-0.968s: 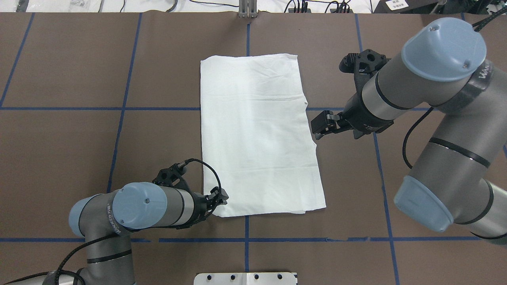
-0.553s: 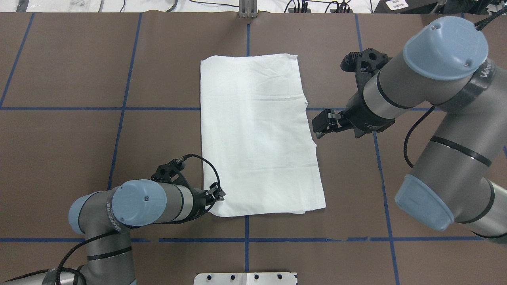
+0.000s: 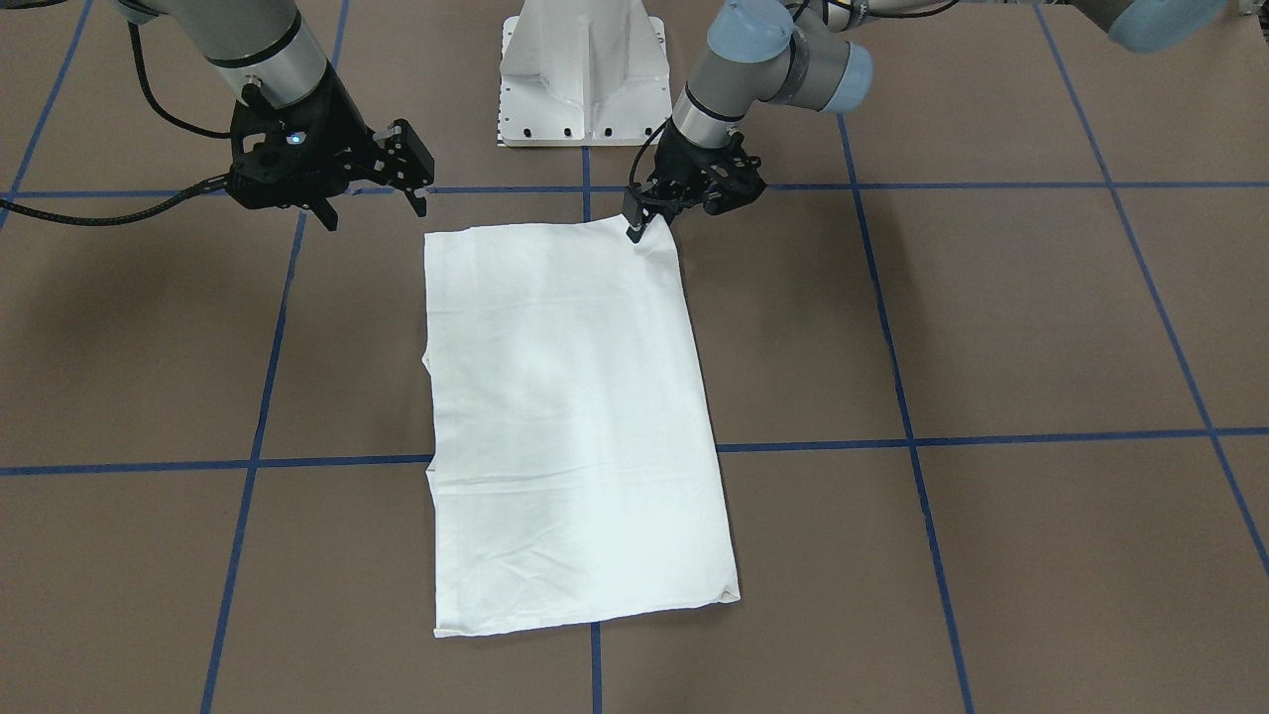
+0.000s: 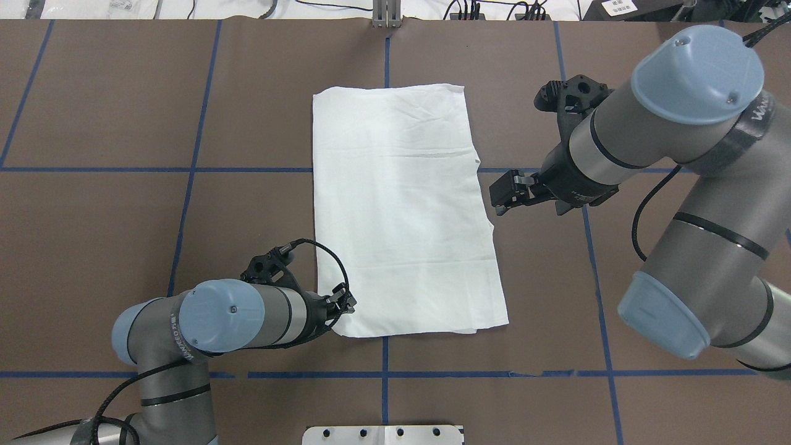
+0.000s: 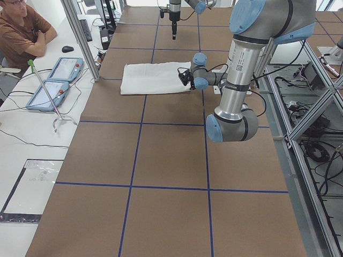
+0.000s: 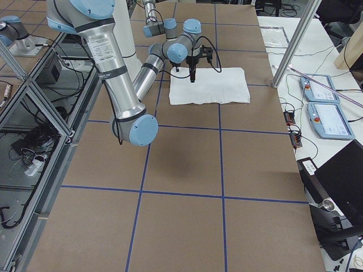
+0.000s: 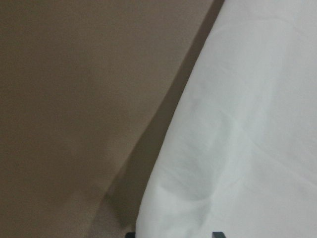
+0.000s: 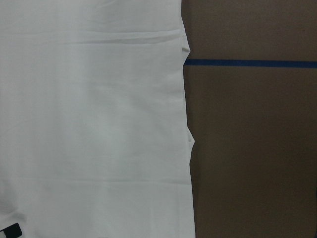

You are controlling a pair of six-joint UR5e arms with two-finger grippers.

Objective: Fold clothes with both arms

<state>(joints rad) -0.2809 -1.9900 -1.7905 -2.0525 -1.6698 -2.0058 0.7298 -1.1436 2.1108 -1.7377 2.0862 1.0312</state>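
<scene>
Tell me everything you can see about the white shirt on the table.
The white T-shirt lies flat on the table, folded into a long, creased rectangle; no collar, sleeves or print show. It looks like thin cotton. The left gripper touches its near corner on the robot's left; whether it pinches is unclear. The right gripper is beside the opposite long edge, apparently clear.

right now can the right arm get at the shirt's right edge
Probably yes: the right gripper hangs open just beside the right edge of the shirt, over bare table, with nothing between them.
</scene>
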